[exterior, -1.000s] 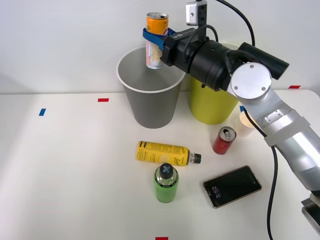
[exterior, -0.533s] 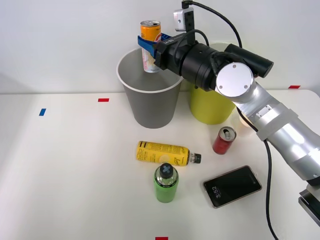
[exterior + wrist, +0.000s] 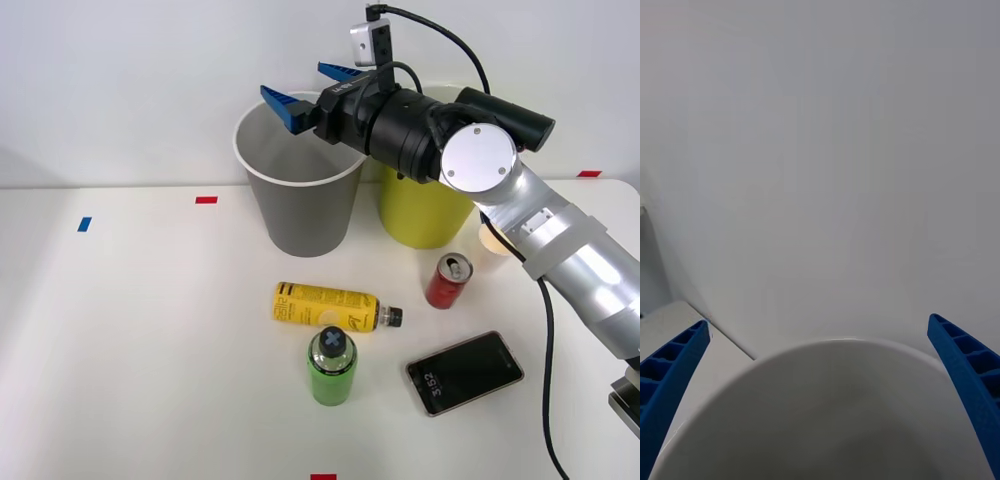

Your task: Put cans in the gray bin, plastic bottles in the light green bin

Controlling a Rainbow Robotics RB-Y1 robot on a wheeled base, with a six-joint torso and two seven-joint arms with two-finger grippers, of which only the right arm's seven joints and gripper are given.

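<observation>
The white table [image 3: 140,340] carries everything, and at its far side stand the gray bin [image 3: 300,205] and, just beside it on the robot's right, the light green bin [image 3: 420,215], partly hidden behind the arm. The right gripper [image 3: 310,88] hangs over the gray bin's rim [image 3: 835,352] with its blue fingers [image 3: 966,375] spread wide and nothing between them.

On the table in front of the bins lies the yellow-label bottle [image 3: 325,307], on its side, long axis running across the table, black cap pointing toward the robot's right. Touching or almost touching it on the near side, the green bottle [image 3: 332,367] stands upright, cross-marked cap up. The red can [image 3: 447,281] stands upright, silver top up, in front of the light green bin. A black smartphone [image 3: 465,372] lies flat near the can (it belongs in neither bin).

As I judge it, three items remain. The likeliest trouble is the two bottles' closeness: a finger coming down for the lying bottle could knock over the green one or roll the yellow one away. Grasping across its long axis should help. The can sits close to the phone and a pale cup [image 3: 492,243] half-hidden by the arm, so a wide approach might nudge those.
</observation>
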